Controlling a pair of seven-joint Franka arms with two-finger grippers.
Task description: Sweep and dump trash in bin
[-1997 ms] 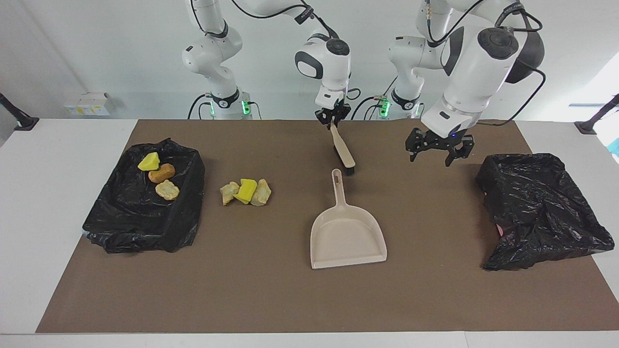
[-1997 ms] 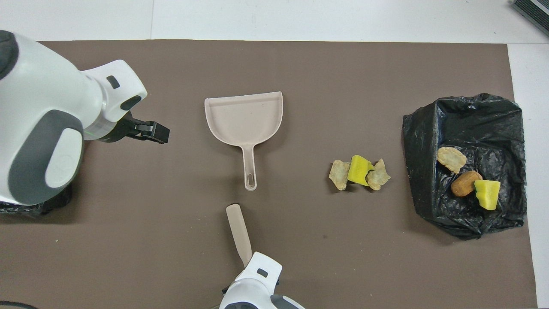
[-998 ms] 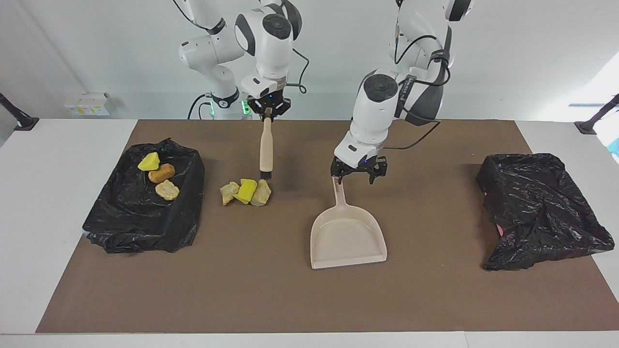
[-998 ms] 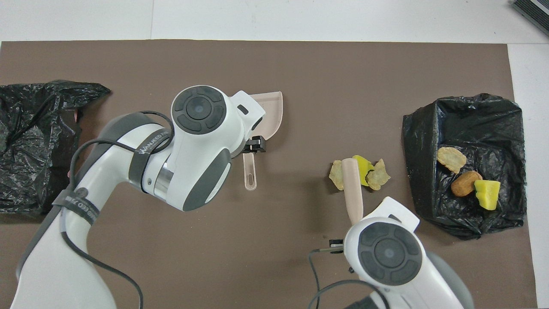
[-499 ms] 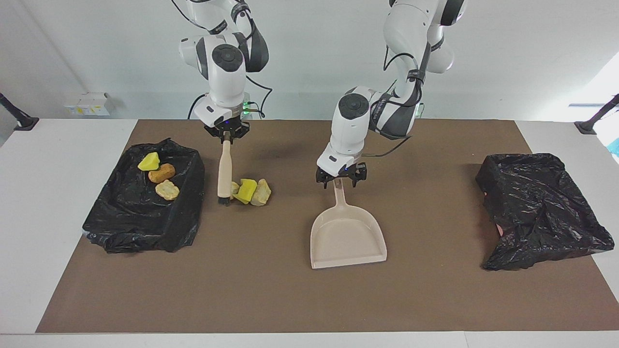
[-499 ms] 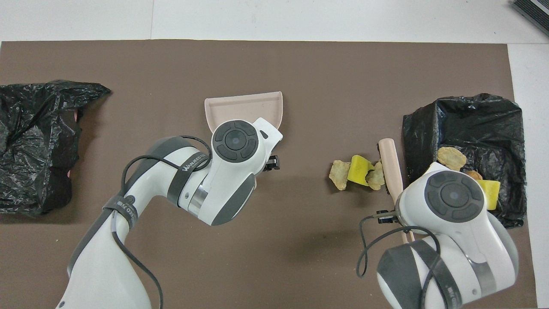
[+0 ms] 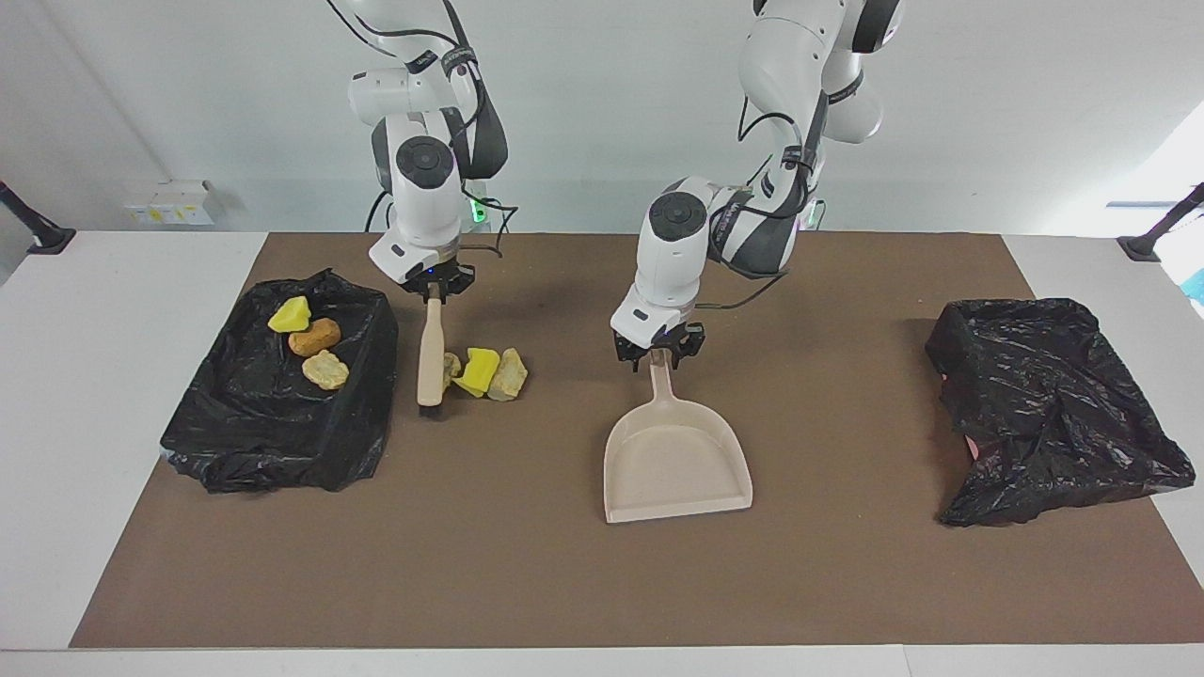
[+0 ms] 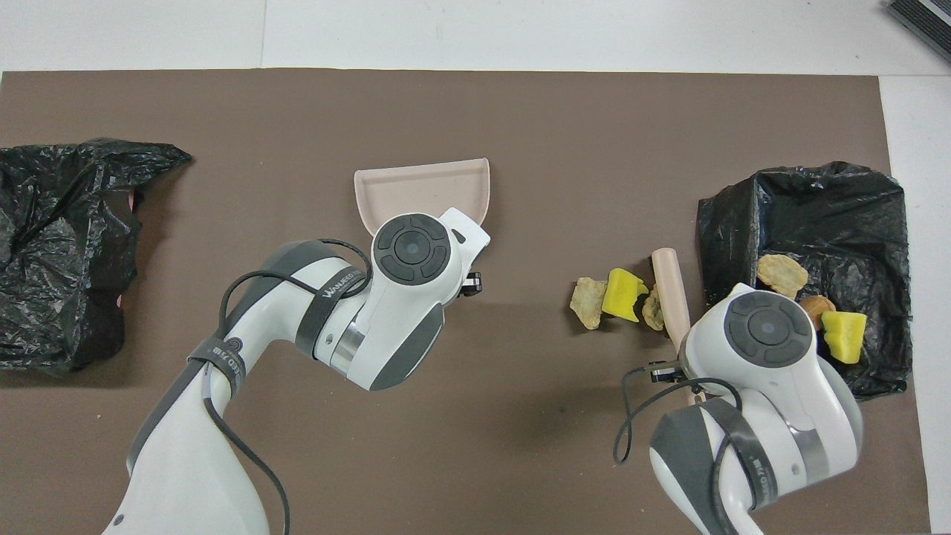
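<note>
On the brown mat (image 7: 527,583), toward the right arm's end: loose trash (image 7: 482,371), three chunks, unswept. Brush (image 7: 431,362), clamped by the right gripper (image 7: 434,290), standing just beside the chunks. Lined bin (image 7: 235,451), holding three more chunks. Dustpan (image 7: 675,461), flat, empty, well apart from the trash; the left gripper (image 7: 658,355) is at its handle, grip apparently closing, though I cannot tell. Remaining: sweep, lift, dump.

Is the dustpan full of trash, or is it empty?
Empty. The dustpan shows only its bare beige inside; three loose chunks lie on the mat beside the brush.
</note>
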